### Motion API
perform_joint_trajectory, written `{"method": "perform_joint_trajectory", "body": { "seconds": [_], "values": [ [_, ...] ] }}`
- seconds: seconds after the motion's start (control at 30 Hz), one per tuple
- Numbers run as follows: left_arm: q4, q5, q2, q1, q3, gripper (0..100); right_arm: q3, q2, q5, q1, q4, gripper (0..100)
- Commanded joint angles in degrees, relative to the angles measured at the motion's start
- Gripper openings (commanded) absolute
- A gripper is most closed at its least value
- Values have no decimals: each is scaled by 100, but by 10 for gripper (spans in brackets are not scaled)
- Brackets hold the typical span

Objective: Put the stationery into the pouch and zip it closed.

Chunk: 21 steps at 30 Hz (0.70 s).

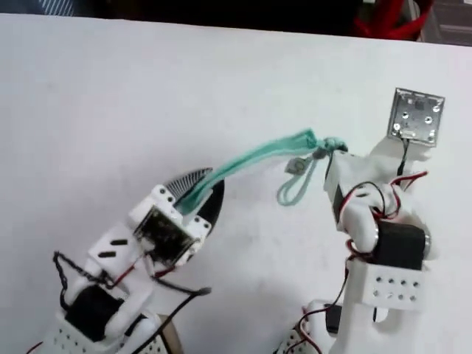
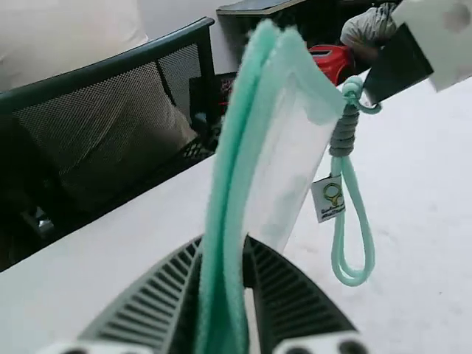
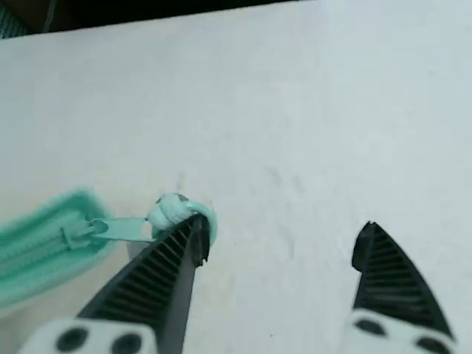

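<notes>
A mint-green pouch [image 1: 251, 158] hangs above the white table, stretched between the two arms. My left gripper [image 1: 193, 193] is shut on one end of it, the ribbed fingers [image 2: 158, 310] clamping the pouch [image 2: 258, 147] edge. At the other end, a knotted cord loop [image 1: 295, 188] with a small tag [image 2: 328, 199] dangles from the zipper pull. My right gripper [image 3: 284, 228] stands open, one finger [image 3: 173, 254] touching the cord's knot [image 3: 177, 210] beside the pouch [image 3: 37, 236], the other well apart. From above, the right gripper [image 1: 346, 158] sits at the pouch's far end. No stationery shows.
The white table [image 1: 110, 96] is bare around the arms, its far edge at the back. A black mesh chair [image 2: 96, 125] stands beyond the table edge, with a red object [image 1: 387, 18] at the back right.
</notes>
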Motion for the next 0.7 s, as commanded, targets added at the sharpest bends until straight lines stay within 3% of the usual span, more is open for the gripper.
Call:
{"method": "perform_joint_trajectory", "body": {
  "seconds": [0.0, 0.1, 0.2, 0.33, 0.5, 0.67],
  "values": [
    [-589, -132, 514, -690, -624, 22, 149, 22, -53, 57, 84, 289],
    [-1152, -35, 1332, -708, -624, 22, -413, -127, 53, -470, 488, 289],
    [-1749, 70, 1947, -690, -800, 22, -1310, -374, 624, -1279, 936, 289],
    [-1908, 343, 2563, -681, -1257, 22, -2585, -330, 949, -2000, 1560, 289],
    [-1943, 475, 3152, -708, -1495, 22, -3332, 40, 949, -1877, 1886, 289],
    [-2453, 132, 3503, -857, -1451, 22, -2690, 330, 949, -963, 1560, 279]
  ]
}}
